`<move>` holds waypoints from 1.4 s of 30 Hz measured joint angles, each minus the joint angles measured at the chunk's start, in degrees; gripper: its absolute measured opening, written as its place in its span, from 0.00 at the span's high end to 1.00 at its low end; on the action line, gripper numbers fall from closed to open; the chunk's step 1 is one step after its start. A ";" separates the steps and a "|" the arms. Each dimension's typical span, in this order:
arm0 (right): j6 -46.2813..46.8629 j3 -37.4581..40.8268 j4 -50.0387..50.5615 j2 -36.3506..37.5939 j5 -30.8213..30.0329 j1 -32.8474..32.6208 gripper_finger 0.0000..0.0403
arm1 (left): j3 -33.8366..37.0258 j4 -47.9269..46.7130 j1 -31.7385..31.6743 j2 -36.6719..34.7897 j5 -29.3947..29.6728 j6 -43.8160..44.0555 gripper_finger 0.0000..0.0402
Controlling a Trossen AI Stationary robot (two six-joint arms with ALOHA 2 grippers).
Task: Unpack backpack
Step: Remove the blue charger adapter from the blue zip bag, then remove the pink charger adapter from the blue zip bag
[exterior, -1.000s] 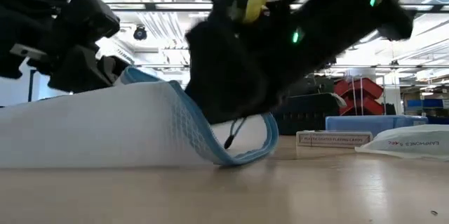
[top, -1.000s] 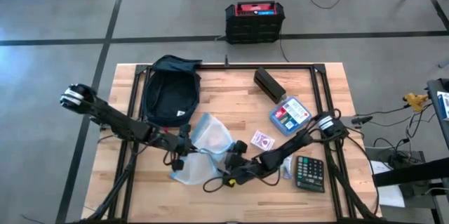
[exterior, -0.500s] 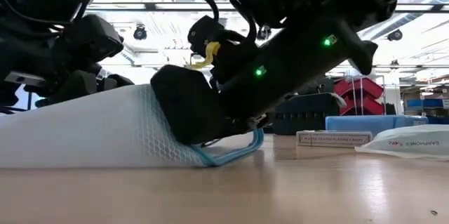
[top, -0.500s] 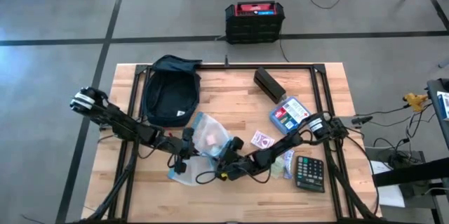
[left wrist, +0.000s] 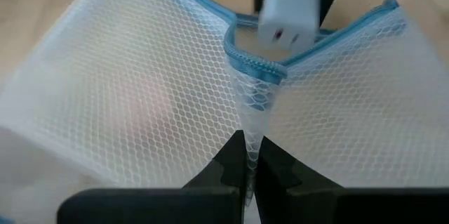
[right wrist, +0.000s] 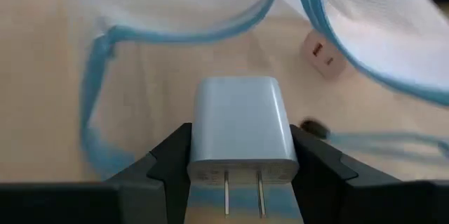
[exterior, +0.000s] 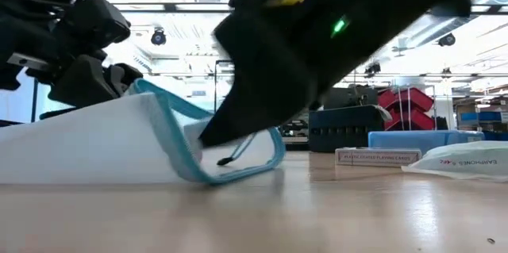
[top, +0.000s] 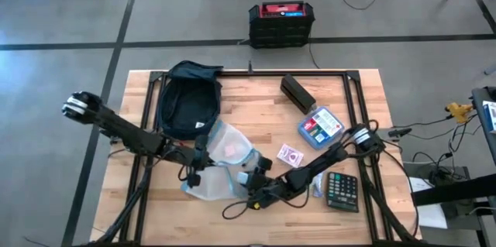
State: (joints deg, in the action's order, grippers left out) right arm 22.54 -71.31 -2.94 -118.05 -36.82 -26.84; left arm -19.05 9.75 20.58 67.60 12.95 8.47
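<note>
The dark navy backpack [top: 188, 104] lies flat at the table's far left. Just near of it lies a white mesh pouch [top: 219, 162] with blue zip trim, its mouth facing right. My left gripper [left wrist: 247, 155] is shut on the pouch's mesh beside the zip. My right gripper [right wrist: 240, 147] stands at the pouch's mouth [exterior: 238, 154], shut on a white charger plug [right wrist: 240, 122]. The same plug [left wrist: 287, 13] shows beyond the mouth in the left wrist view. My left gripper pinches a gathered fold of mesh [left wrist: 247, 119] just below the zip's end between its two fingers, coming from the table's left. That edge is held up, and the pouch's underside rests on the table. My right gripper pinches the plug's two side faces [right wrist: 195, 143] between its fingers. The plug's two prongs [right wrist: 242, 189] point back toward the wrist. It looks lifted clear of the wood, in front of the pouch's mouth.
A small pale adapter [right wrist: 323, 52] lies on the wood by the pouch's rim. To the right are a card deck [top: 289, 154], a blue box [top: 320, 126], a black case [top: 297, 92], a white packet [top: 316, 183] and a calculator [top: 342, 190]. A black crate [top: 281, 22] stands on the floor beyond.
My right gripper went low into the pouch's mouth toward the table's left, then came back up and toward the right edge. The pouch's blue-trimmed mouth stands taller and wider now. The pouch has slid a little toward the left edge with my left gripper.
</note>
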 joint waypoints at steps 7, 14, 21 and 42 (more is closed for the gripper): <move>5.07 4.04 14.95 11.97 -3.43 -3.43 0.58 | 0.07 -3.46 0.00 -6.25 0.77 0.02 1.00; 23.84 20.21 21.52 23.29 -9.64 -5.50 0.58 | 0.13 -2.85 0.00 -6.74 0.75 0.02 1.00; 32.86 33.85 16.92 26.55 -13.19 -5.75 0.58 | 0.13 -1.82 -0.02 -6.52 1.17 0.00 1.00; 19.78 34.92 5.31 26.99 -9.67 -4.76 0.18 | 0.13 2.88 -0.09 -6.47 1.75 -0.90 1.00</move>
State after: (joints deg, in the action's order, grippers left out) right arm 42.32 -36.39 2.37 -91.06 -46.49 -31.59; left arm -18.92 12.63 20.49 61.12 14.70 7.57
